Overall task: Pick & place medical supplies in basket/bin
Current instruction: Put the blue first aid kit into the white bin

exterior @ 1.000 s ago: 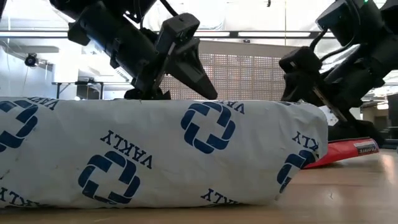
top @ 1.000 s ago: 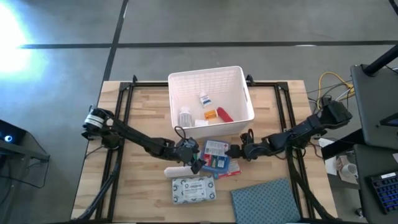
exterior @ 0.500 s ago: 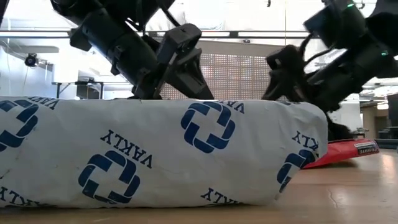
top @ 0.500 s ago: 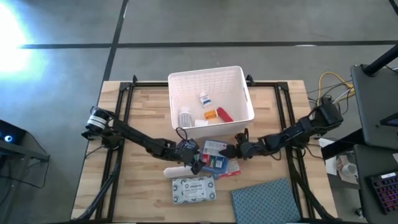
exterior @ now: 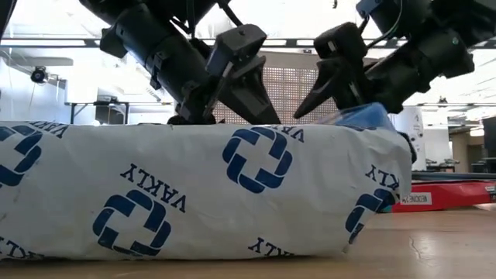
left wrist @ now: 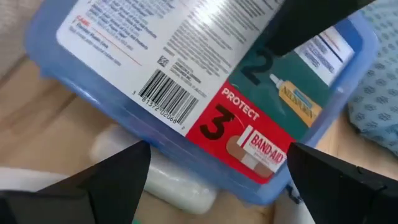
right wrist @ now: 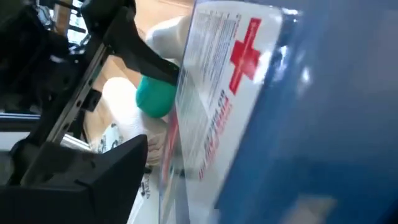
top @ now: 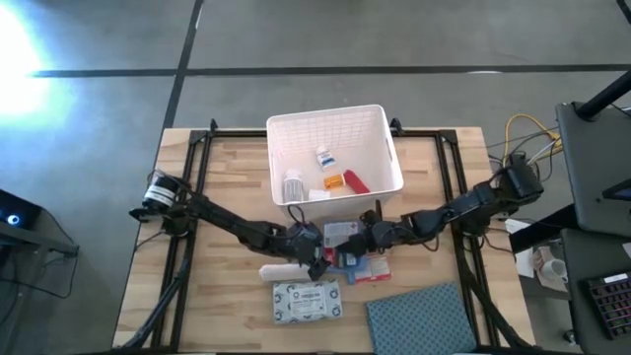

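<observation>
A blue box (top: pixel 340 254) with a white, red-cross label lies on the table near the white lattice basket (top: pixel 296 123), over a red box (exterior: pixel 434 194). My right gripper (top: pixel 359 244) is shut on its right side. My left gripper (top: pixel 317 254) is open at the box's left end (left wrist: pixel 205 124), its fingers (left wrist: pixel 118 180) standing either side without touching. A white roll (top: pixel 279 270) lies beside the box. The pale flat packet (top: pixel 306 301) lies nearer. The basket holds a white bottle (top: pixel 293 184), an orange vial (top: pixel 333 181) and a red tube (top: pixel 355 181). My right gripper holds the blue box by its right side, coming level from the table's right. One finger (left wrist: pixel 305 31) lies on the labelled top face (right wrist: pixel 211 124); the box hides the other. The box's held side (exterior: pixel 364 116) is raised and tilted; its left end stays low.
A blue-grey textured cloth (top: pixel 419 314) lies at the table's near right. In the low view the flat packet (exterior: pixel 178 194) fills the foreground and a fingertip of each gripper shows just above it. Bare wood shows on the table's left and far right. Cables and equipment stand beyond the right edge.
My right gripper has moved toward the table's left, reached the blue box and taken hold of it. The box's right side has tipped up and now shows above the packet in the low view. My left gripper has shifted slightly toward the box.
</observation>
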Controlling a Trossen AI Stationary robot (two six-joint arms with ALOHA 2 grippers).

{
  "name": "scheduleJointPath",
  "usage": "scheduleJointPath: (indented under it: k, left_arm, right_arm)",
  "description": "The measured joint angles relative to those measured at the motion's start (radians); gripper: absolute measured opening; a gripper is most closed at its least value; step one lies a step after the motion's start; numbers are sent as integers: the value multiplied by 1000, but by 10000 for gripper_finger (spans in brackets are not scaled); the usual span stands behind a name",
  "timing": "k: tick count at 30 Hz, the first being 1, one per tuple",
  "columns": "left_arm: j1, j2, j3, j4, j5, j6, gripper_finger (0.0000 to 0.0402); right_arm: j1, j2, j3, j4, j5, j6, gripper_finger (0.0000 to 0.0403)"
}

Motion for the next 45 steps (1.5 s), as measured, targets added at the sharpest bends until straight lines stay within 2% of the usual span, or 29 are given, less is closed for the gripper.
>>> scheduleJointPath:
  k: [6, 12, 18, 23, 28, 33, 36, 40, 43, 45]
  left_arm:
    - [1, -12, 9, -31, -6, -23, 354]
    - [1, -18, 61, -77, -11, -20, 354]
    - [-6, -26, 166, -244, -12, -7, 354]
    - [-18, -30, 320, -403, -46, 50, 354]
    - [-31, -32, 509, -613, -133, 71, 354]
    - [-79, -32, 738, -830, -246, 71, 354]
    - [-123, -32, 877, -982, -365, 71, 354]
    - [-178, -33, 1047, -1207, -518, 36, 354]
    - [-209, -34, 1137, -1403, -568, -61, 354]
    - [-226, -34, 1177, -1554, -572, -158, 354]
  right_arm:
    - [0, -73, 17, -154, 8, -19, 294]
    - [0, -111, 19, -188, 26, -30, 214]
    - [2, -155, 44, -232, 26, -98, 154]
    - [22, -224, 87, -360, -1, -146, 152]
    - [50, -320, 153, -546, -4, -184, 158]
    - [76, -436, 242, -614, 7, -231, 157]
    - [77, -495, 316, -611, 77, -296, 160]
    - [49, -536, 420, -636, 250, -405, 167]
    - [-37, -532, 513, -763, 320, -472, 167]
    - [-134, -509, 576, -862, 303, -485, 168]
